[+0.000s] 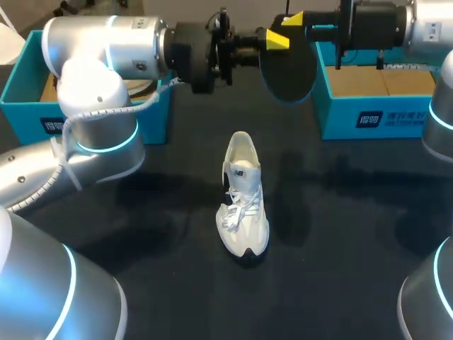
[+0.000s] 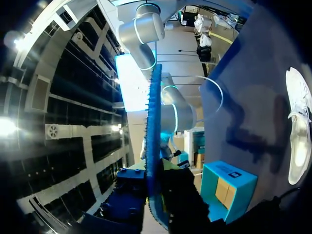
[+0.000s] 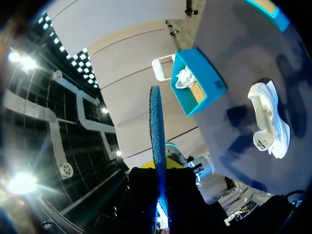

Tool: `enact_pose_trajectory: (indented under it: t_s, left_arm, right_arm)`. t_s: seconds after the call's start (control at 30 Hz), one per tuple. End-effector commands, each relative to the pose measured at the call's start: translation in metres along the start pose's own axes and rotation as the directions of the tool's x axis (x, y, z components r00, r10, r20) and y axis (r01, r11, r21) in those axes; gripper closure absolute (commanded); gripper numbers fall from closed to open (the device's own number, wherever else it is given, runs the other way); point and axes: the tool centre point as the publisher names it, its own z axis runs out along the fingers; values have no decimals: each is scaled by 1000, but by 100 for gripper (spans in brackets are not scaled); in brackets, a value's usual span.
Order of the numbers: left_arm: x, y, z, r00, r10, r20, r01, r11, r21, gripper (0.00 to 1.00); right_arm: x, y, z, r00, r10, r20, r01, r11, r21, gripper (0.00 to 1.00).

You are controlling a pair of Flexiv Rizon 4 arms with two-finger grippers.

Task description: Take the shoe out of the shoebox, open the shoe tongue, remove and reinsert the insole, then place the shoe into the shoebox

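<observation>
A dark insole (image 1: 287, 67) hangs in the air above the far middle of the table, held from both sides. My left gripper (image 1: 276, 39) comes in from the left and is shut on its upper edge. My right gripper (image 1: 294, 19) is shut on the same edge from the right. In each wrist view the insole (image 2: 155, 146) (image 3: 157, 136) stands edge-on, a thin blue strip rising from between the fingers of the left gripper (image 2: 157, 195) and right gripper (image 3: 160, 190). The white shoe (image 1: 244, 205) (image 2: 298, 131) (image 3: 268, 119) stands upright on the table's middle, toe towards the near edge, laces loose.
A blue shoebox (image 1: 28, 92) stands open at the back left, with something white inside (image 3: 185, 78). A second blue shoebox (image 1: 368, 117) (image 2: 226, 187) stands open at the back right. My arms' big joints fill the near corners.
</observation>
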Motion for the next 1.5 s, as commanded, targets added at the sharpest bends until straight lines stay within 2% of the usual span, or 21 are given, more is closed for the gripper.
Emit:
enact_pose_trajectory:
  t_s: [0.03,0.07,0.1,0.13,0.3,0.6,0.77,1.33,1.4,1.5]
  left_arm:
    - [2,-4,-1,1000,-1,15,2,1000,-12,100]
    - [2,-3,-1,1000,-4,22,4,1000,-14,100]
    - [2,-3,-1,1000,-5,26,5,1000,-16,100]
    - [1,-3,-2,1000,-5,28,5,1000,-18,100]
    - [-1,-5,-6,1000,6,31,-5,1000,-23,100]
    - [3,-3,-16,1000,0,25,1,1000,-20,100]
    - [2,-6,-14,999,-1,45,1,1000,8,100]
    - [2,-7,-14,999,-5,46,5,1000,4,100]
    - [2,-7,-14,999,-5,46,5,1000,4,100]
    - [2,-7,-14,999,-5,46,5,1000,4,100]
  right_arm:
    - [0,-1,0,1000,8,-11,-9,1000,-9,100]
    - [0,-1,-1,1000,6,-13,-7,1000,-12,100]
    - [0,-1,-2,1000,2,-21,-2,1000,-19,61]
    - [-1,-1,-4,1000,-2,-30,1,1000,-24,0]
    - [-4,-2,-15,998,-50,-25,49,998,-28,0]
    - [-30,-20,-69,978,-207,-6,207,978,-35,0]
    - [-41,-30,-89,945,-326,17,325,945,45,0]
    - [-42,-31,-90,942,-333,30,331,942,55,0]
    - [-49,-33,-101,912,-411,-9,410,907,95,0]
    - [-56,-32,-116,890,-456,-9,454,883,122,0]
